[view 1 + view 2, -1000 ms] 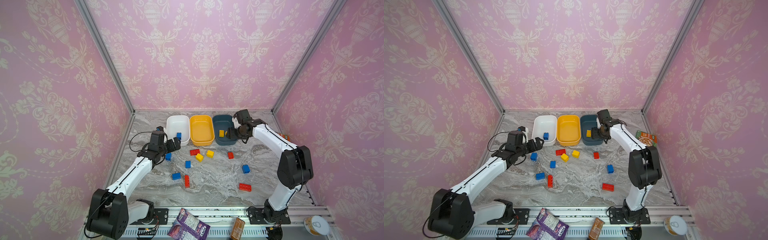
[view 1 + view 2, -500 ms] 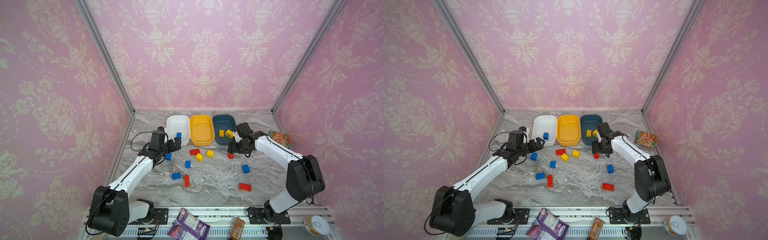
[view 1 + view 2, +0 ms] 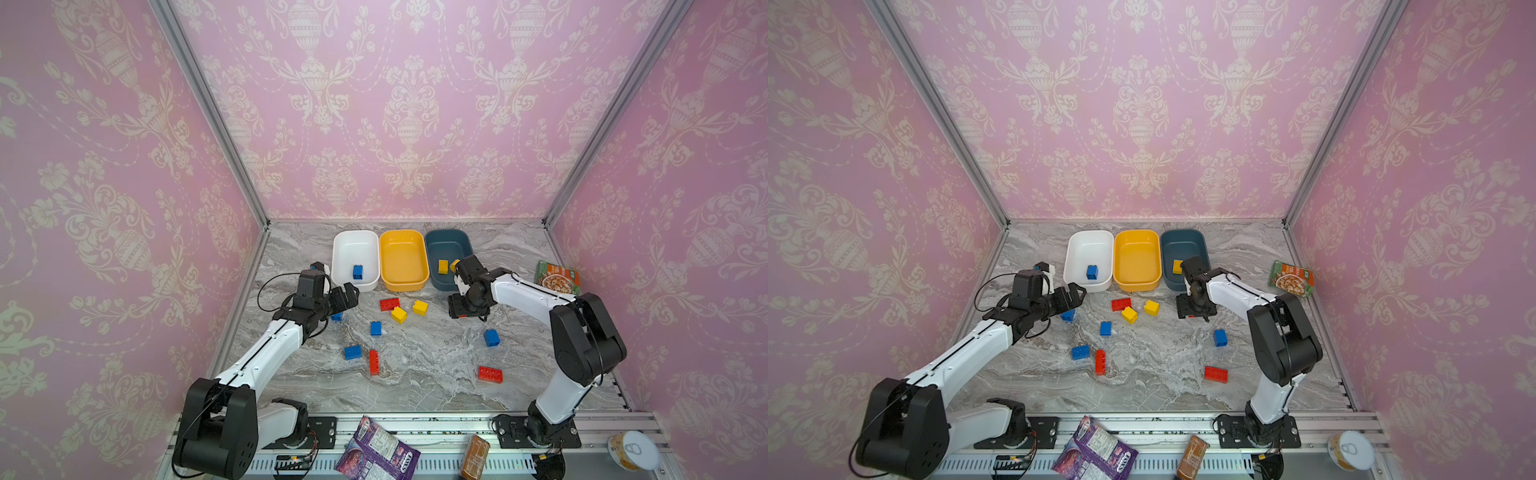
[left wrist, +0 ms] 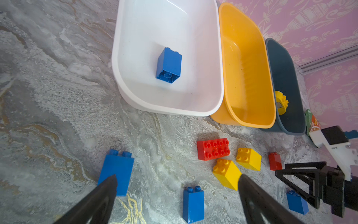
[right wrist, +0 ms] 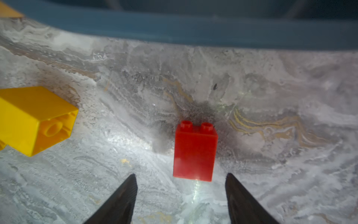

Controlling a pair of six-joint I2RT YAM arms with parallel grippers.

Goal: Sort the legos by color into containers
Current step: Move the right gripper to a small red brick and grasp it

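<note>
**Hand Clearance and Brick Positions**

The right hand (image 5: 180,174) was spread and pinched nothing. A small red brick (image 5: 194,153) lay on the desk (image 3: 415,386) with its studs toward the teal tub (image 3: 449,245). Its base sat just between the fingertips, with a gap on each side. A strip of bare desk separated this brick from the tub's near wall. The teal tub held yellow bricks (image 3: 443,266).

The left hand (image 4: 177,175) was spread wide and empty, just in front of the white tub (image 3: 356,239). In the wrist view one fingertip overlapped a loose blue brick (image 4: 117,170); contact could not be determined. The white tub held a single blue brick (image 3: 357,271). The yellow-orange tub (image 3: 403,257) sat between the other two, rim against rim.

The remaining bricks (image 3: 374,361) lay scattered in front of the tubs. The widest stretch of bare desk lay toward the near edge.
</note>
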